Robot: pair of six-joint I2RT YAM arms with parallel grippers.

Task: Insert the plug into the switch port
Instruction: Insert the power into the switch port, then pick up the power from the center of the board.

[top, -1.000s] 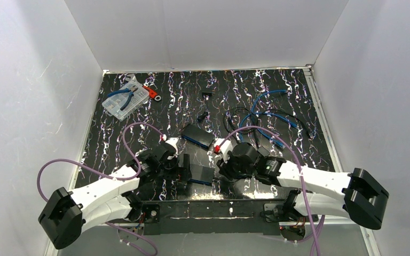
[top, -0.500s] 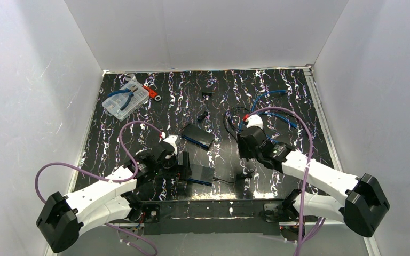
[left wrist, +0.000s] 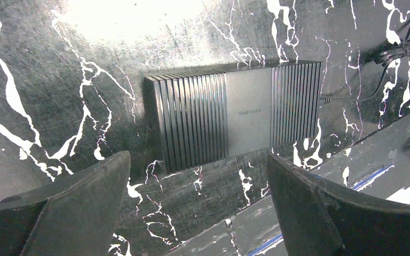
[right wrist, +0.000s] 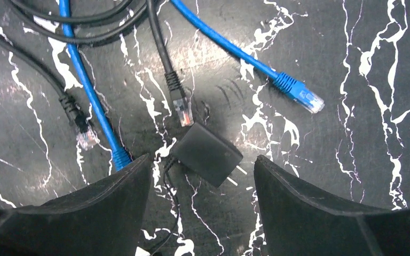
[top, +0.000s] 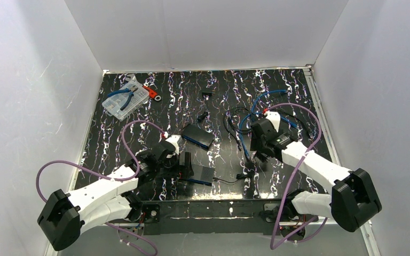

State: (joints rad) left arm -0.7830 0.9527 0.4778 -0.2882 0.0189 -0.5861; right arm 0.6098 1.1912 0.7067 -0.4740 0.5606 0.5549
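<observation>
The grey ribbed switch (left wrist: 235, 120) lies flat on the black marbled table, and in the top view (top: 202, 175) it sits near the front edge. A thin black cord (left wrist: 352, 96) leaves its right side. My left gripper (left wrist: 197, 181) is open and empty, hovering at the left end of the switch. My right gripper (right wrist: 203, 181) is open and empty above a black power adapter (right wrist: 207, 154) with two prongs. A black cable's clear plug (right wrist: 183, 112) lies just beyond the adapter. A blue cable's plug (right wrist: 305, 99) lies to the right. In the top view my right gripper (top: 259, 157) hangs over the cable pile (top: 256, 120).
A second dark box (top: 197, 136) lies behind the switch. A clear parts box with pliers (top: 124, 100) and a red tool (top: 150, 92) sit at the back left. A coiled cord bundle (top: 244, 176) lies right of the switch. The arms' base rail (top: 208, 209) runs along the front.
My right arm has swung from beside the switch back and to the right, over the cables. The left arm has hardly moved.
</observation>
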